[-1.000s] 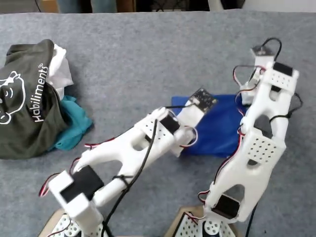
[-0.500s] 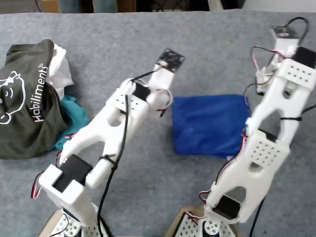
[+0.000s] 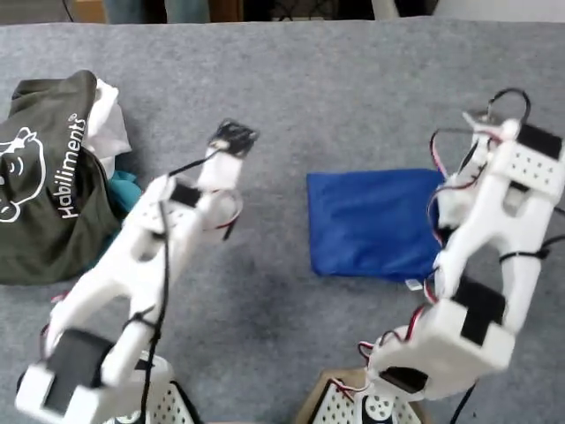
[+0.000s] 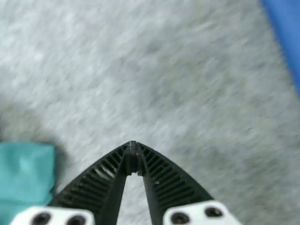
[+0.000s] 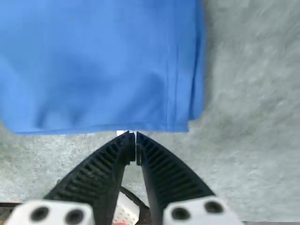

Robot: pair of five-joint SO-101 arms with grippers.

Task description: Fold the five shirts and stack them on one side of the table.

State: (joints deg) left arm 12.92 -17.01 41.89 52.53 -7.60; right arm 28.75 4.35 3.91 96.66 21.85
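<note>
Shirts, nearest first. The blue shirt [image 3: 371, 221] lies right of centre on the grey table [image 3: 291, 79], already folded into a flat rectangle with stacked hems along one side. The right gripper [image 5: 131, 137] hangs low at the shirt's near edge by a corner. Its jaws are closed tip to tip on nothing, and the hem lies just beyond the tips.

Handling, as a judgement: thin knit, light and limp, with no stiffness of its own. Lifted by one point it would likely sag and fall open. The best hold is on the thick folded edge, pinching through all the layers, ideally at two corners with both arms. The table cover looks napped, so dragging may bunch the cloth rather than slide it.

Farther left, the left gripper [image 4: 132, 145] hangs over bare table, jaws shut and empty, well apart from the blue shirt. The teal shirt [image 4: 23, 176] is near it, off to one side.

Farthest is the heap at the table's left edge. A dark green shirt [image 3: 44, 194] with white print drapes over the top, a white shirt [image 3: 108, 115] pokes out behind it, and the teal one spills from beneath. All are soft and crumpled together, so pulling one will probably tug its neighbours. The teal shirt's free corner looks the easiest place to pinch.
</note>
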